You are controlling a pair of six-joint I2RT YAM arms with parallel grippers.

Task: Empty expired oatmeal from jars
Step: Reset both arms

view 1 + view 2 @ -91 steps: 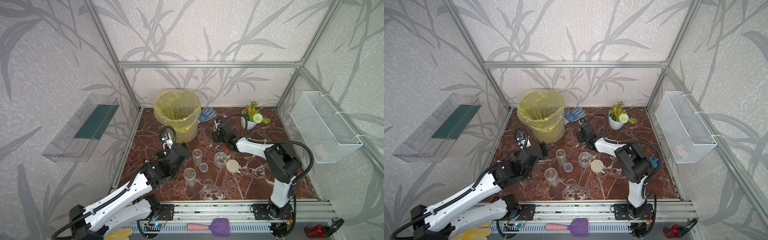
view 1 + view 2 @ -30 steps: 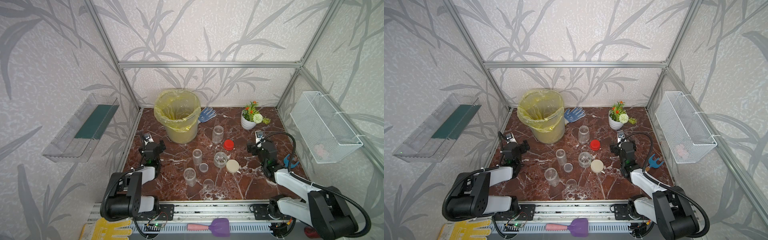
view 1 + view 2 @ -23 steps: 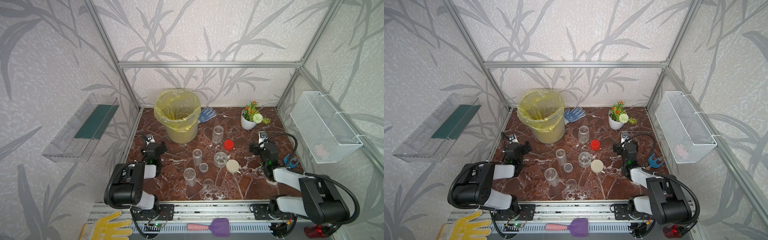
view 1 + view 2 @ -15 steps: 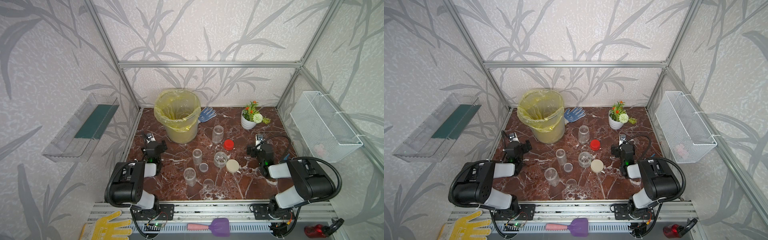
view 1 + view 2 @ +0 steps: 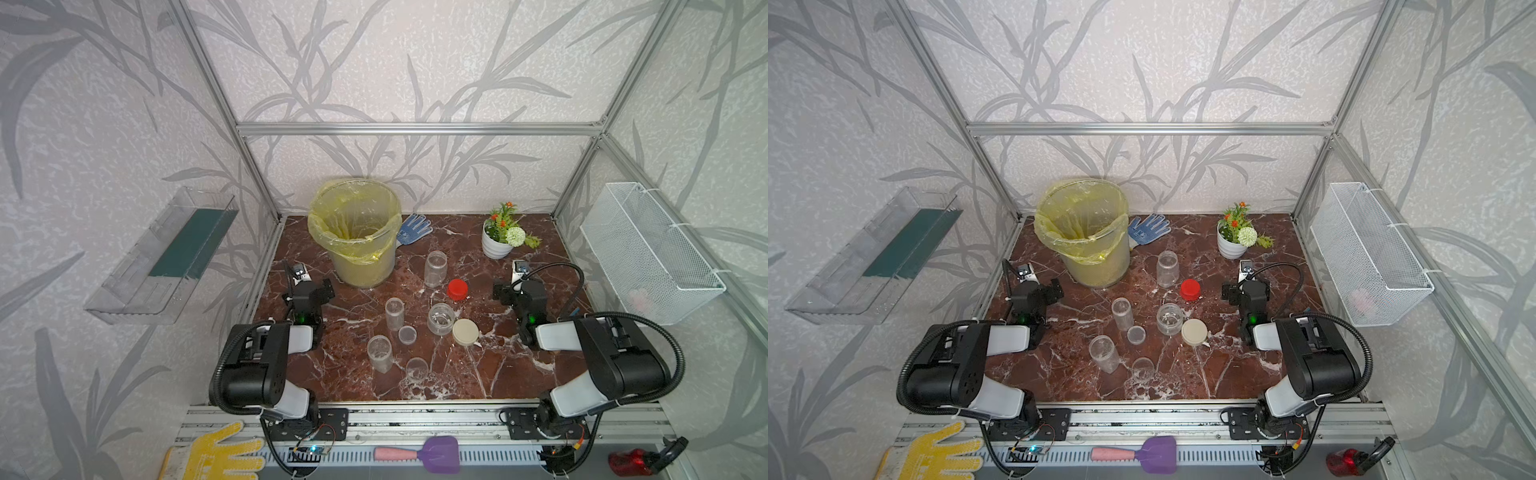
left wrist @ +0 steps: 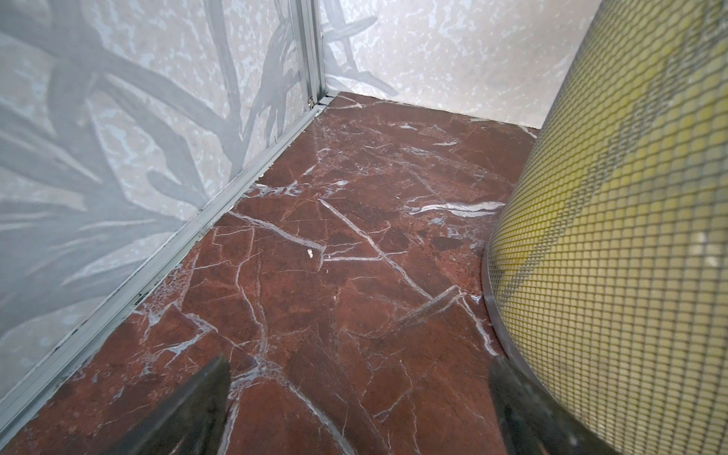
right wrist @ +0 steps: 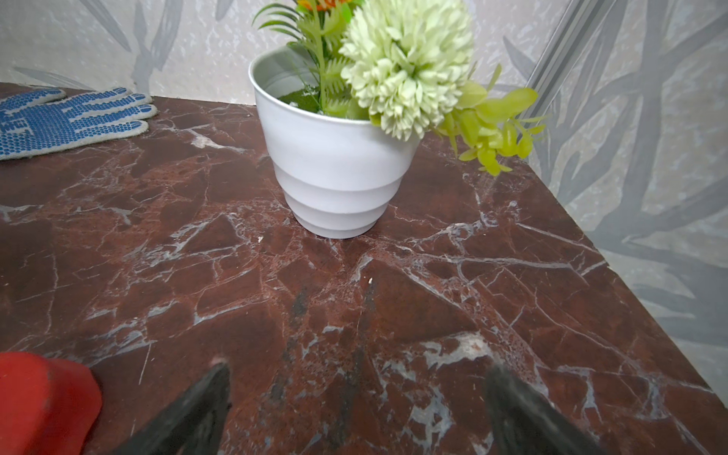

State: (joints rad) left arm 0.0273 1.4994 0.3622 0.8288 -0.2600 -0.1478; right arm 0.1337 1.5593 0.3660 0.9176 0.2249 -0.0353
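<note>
Both arms sit folded low at the sides of the frame, and neither pincer holds anything. The left pincer (image 5: pixel 308 291) is spread wide over the bare bench (image 5: pixel 478 374) at centre left, pointing toward the top of the frame with the yellow-lined bin (image 5: pixel 357 232) just beside it. The right pincer (image 5: pixel 521 289) is spread just as wide at centre right, facing the white flower pot (image 7: pixel 335 173). The four jars stand upright in the middle of the frame, between the two pincers and well apart from both: a tall jar (image 5: pixel 435 269) just below and to the right of the bin, a squat jar (image 5: pixel 441 319) below that, one slim jar (image 5: pixel 394 313) to its left and another slim jar (image 5: pixel 379 353) lower still. All are open, with a red cap (image 5: pixel 457 289), a beige lid (image 5: pixel 465 332) and two clear lids (image 5: pixel 407 334) lying on the bench among them. We see no oatmeal through any of the clear walls, so we judge the emptying done; whether the flakes lie in the bin we cannot tell. Each jar's long axis is vertical, and each pincer points away from the group, so the jars lie off to its side, not ahead of it. The slim jars are nearer the left arm, the tall and squat ones nearer the right. Any further reach would, in our view, call for turning a wrist inward first.
</note>
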